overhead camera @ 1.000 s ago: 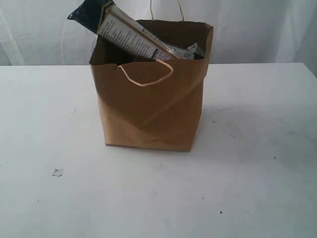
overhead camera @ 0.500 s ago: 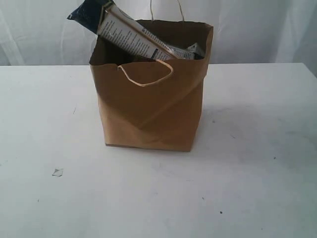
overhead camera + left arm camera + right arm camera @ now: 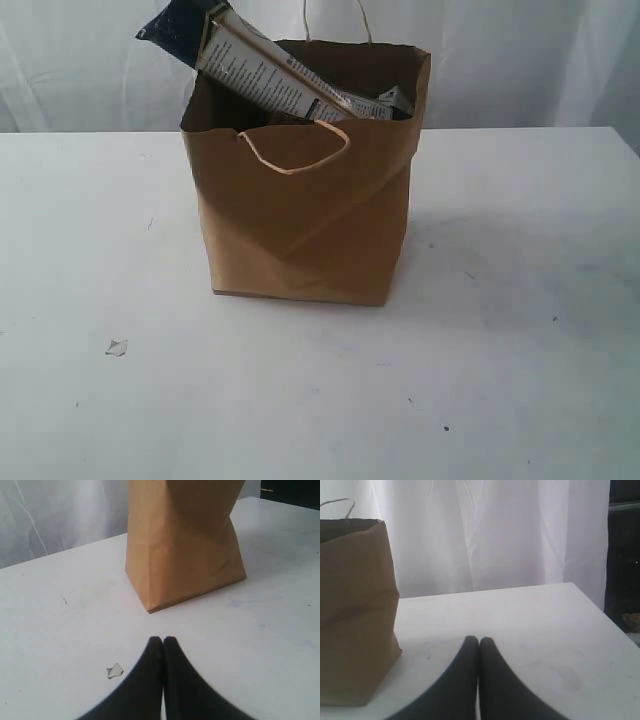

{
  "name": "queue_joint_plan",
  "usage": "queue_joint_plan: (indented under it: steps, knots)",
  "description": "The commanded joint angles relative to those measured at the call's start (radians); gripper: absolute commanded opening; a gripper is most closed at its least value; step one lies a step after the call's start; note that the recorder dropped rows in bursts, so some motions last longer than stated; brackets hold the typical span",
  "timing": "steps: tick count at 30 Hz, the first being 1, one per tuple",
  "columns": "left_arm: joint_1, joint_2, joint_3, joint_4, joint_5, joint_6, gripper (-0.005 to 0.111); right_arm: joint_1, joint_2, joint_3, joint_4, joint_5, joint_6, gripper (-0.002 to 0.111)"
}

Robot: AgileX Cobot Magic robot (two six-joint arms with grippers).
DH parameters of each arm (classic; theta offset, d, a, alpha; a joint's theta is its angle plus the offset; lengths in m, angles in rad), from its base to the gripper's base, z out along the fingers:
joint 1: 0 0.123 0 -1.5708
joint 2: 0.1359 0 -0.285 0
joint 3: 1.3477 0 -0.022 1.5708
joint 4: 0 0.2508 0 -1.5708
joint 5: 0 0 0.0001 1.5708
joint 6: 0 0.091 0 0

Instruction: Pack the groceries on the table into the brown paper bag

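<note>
The left gripper (image 3: 163, 641) is seen with its dark fingertips pressed together and nothing clamped between them. A small pale scrap (image 3: 115, 670) lies on the white table (image 3: 60, 630) just beside it. The right gripper (image 3: 479, 640) is likewise closed and empty, with the table stretching beyond it. Farther back, near the middle of the table, the brown paper bag (image 3: 300, 220) is stood upright, its front panel marked by diagonal creases. The left gripper is pointed towards one of the bag's lower corners, and the bag is seen off to one side of the right gripper. A cream near handle (image 3: 295, 152) is folded down over the front of the rim. A long dark-blue packet (image 3: 250, 65) is lodged in the bag at a tilt, its upper end sticking out above the rim on the left of the exterior view. A small blue-silver packet (image 3: 395, 100) is glimpsed just inside the rim on the right. The far handle (image 3: 336, 12) is raised behind, and a white curtain (image 3: 520, 60) is hung beyond the table.
</note>
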Motion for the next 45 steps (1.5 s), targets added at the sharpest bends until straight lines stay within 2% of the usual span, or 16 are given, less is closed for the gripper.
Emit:
queue_joint_plan:
  steps: [1,13,45]
  knots:
    - [-0.004,-0.005,0.003,-0.004,-0.001,0.000,0.000,-0.005,-0.006,0.005,-0.005,-0.020,-0.047,0.000]
    - [-0.004,-0.005,0.003,-0.004,-0.001,0.000,0.000,-0.005,-0.006,0.005,-0.002,-0.015,-0.176,0.000]
    - [-0.004,-0.005,0.003,-0.004,-0.001,0.000,0.000,-0.005,-0.006,0.005,0.000,0.020,-0.165,0.000]
